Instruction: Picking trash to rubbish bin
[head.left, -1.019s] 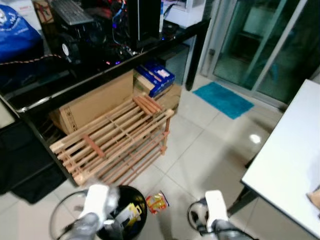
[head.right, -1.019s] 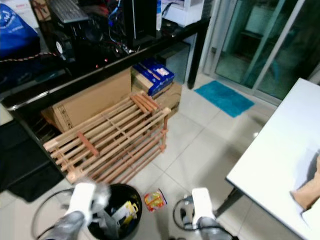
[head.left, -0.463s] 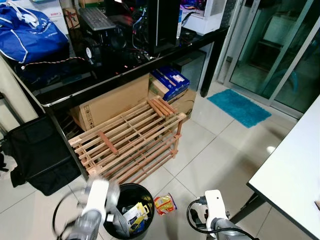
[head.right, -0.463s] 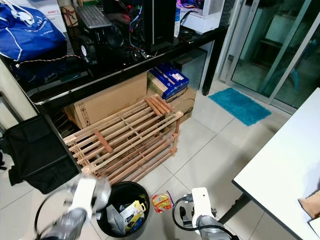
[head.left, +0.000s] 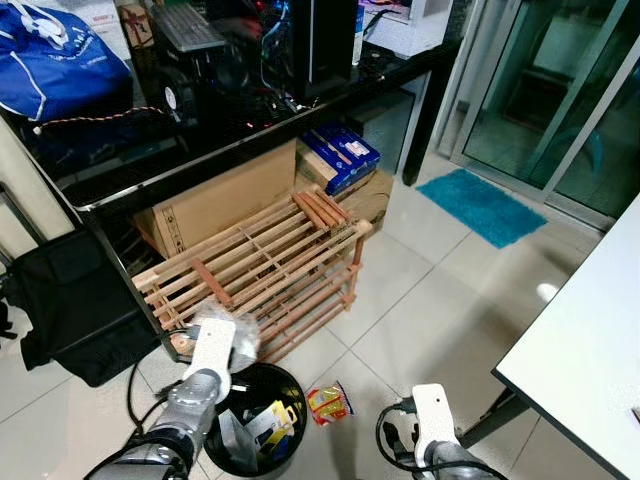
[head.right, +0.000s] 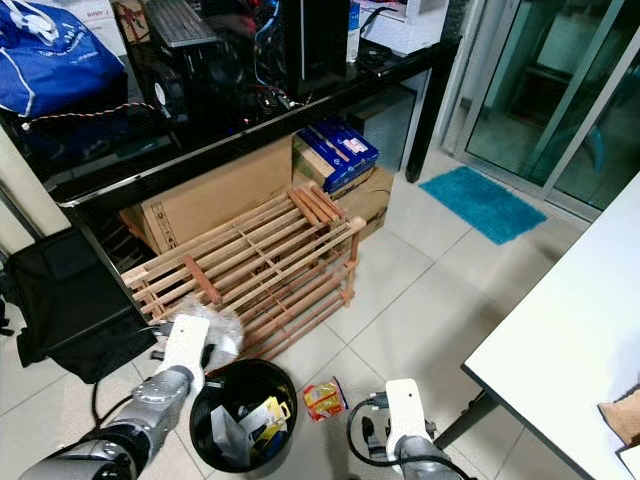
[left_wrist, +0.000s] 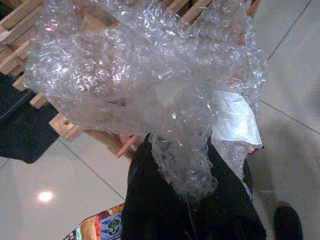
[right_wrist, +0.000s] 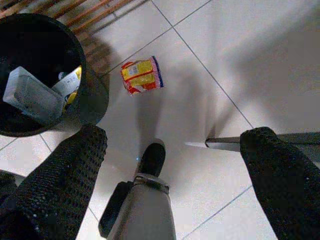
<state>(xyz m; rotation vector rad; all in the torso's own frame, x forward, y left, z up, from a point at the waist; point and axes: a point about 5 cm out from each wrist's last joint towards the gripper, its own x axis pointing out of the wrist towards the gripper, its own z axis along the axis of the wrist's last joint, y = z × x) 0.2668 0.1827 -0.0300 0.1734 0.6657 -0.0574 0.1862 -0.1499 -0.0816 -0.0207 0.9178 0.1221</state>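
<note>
— On the far left, what do you see?

— A black bag (head.left: 70, 300) slumps on the tiled floor (head.left: 420, 290) beside the black desk (head.left: 250, 130), with a blue bag (head.left: 60, 60) up on the desk top. Under the desk sit a cardboard box (head.left: 215, 200) and a wooden slatted rack (head.left: 260, 265).

— And the left gripper (left_wrist: 187, 200)?

— Raised in front of the rack's lower corner, by the far left rim of the black rubbish bin (head.right: 245, 410). Its fingers are clamped together on a crumpled wad of bubble wrap (left_wrist: 145, 85), which billows out past the fingertips.

— What's in the bin?

— Some grey and yellow wrappers lie inside already.

— Moving right?

— A red and yellow snack packet (right_wrist: 142, 75) lies flat on the tiles, just beside the bin but not touching it.

— The right gripper (right_wrist: 172, 145)?

— Low, pointing down at the floor near that packet, its two fingers spread wide with nothing between them. Further right, a white table (head.left: 590, 340) edge and a teal mat (head.left: 480, 205) by the glass door (head.left: 560, 90).
</note>
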